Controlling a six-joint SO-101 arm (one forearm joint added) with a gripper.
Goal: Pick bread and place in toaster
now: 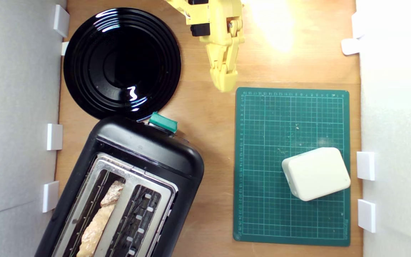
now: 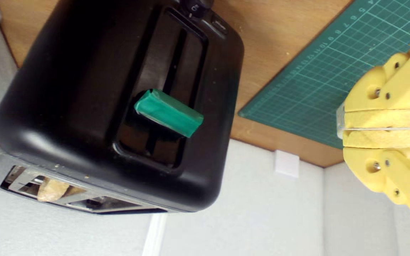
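The black toaster with a silver top plate stands at the exterior view's lower left. The bread, pale with a tan crust, stands on edge inside the slot nearer the exterior view's left. Its crust end peeks from the slot in the wrist view. The teal lever sticks out of the toaster's end face. My yellow gripper hangs over bare wood, well away from the toaster, shut with its pads pressed together and nothing between them.
A round glossy black plate lies at the exterior view's upper left, touching the toaster's end. A green cutting mat lies at the right with a white rounded plastic block on it. White walls with small white clips border both sides.
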